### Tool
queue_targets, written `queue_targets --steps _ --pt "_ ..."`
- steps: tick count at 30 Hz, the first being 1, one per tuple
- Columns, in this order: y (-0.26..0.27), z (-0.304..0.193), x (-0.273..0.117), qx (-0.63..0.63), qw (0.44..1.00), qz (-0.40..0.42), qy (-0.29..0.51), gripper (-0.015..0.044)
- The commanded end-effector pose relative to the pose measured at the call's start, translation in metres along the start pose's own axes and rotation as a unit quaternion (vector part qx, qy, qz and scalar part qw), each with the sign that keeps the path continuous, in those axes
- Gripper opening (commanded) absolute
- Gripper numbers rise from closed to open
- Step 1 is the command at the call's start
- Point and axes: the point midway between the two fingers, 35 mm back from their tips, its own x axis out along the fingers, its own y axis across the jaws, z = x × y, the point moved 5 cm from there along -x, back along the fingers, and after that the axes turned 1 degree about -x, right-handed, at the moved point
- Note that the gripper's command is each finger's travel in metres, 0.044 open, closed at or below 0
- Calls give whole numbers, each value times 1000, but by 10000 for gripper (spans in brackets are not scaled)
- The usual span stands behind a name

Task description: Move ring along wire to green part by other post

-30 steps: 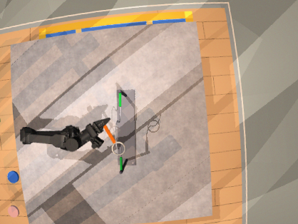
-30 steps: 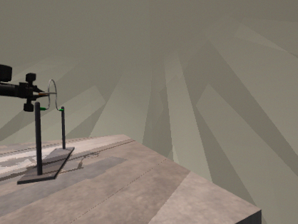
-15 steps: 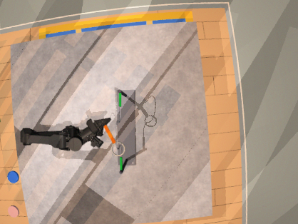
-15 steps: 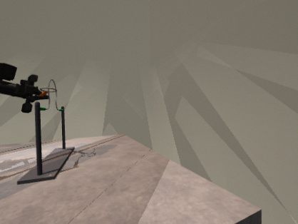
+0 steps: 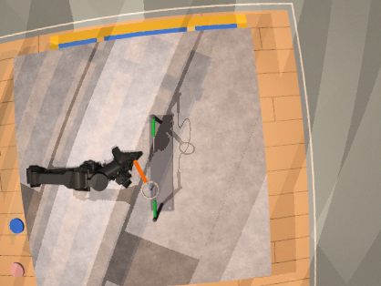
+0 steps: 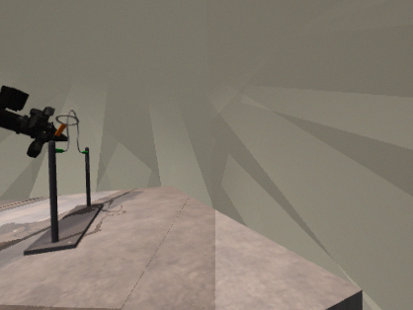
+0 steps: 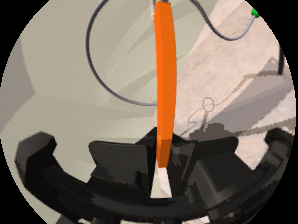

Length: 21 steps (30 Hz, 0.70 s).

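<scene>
My gripper [image 5: 137, 158] [image 6: 60, 137] [image 7: 158, 129] is shut on the orange handle [image 5: 140, 171] [image 6: 60, 129] [image 7: 166, 75] near its end. The ring [image 5: 158, 189] [image 6: 56, 118] [image 7: 88, 45] lies nearly flat, high around the upright grey wire [image 6: 67, 140] [image 7: 232, 39] on the near post's side in the exterior view. Contact with the wire cannot be told. The lower green part [image 5: 155, 209] in the top view is just beyond the ring; it is the near green part [image 6: 59, 150] in the exterior view. The other green part [image 5: 153, 127] [image 6: 85, 152] is farther along.
Two dark posts [image 6: 52, 197] [image 6: 88, 178] stand on a grey base plate [image 5: 164, 196] [image 6: 71, 237]. The wire rises in a tall hump between them. The arm reaches in from the left. A blue disc [image 5: 16, 226] and a pink disc [image 5: 16, 270] lie at the lower left.
</scene>
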Motion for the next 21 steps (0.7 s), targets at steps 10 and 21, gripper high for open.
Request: queue_targets --steps 10,21 --pt "-3 0 0 -83 995 -56 -12 -150" --pt "-8 0 1 -152 983 -104 -21 -150"
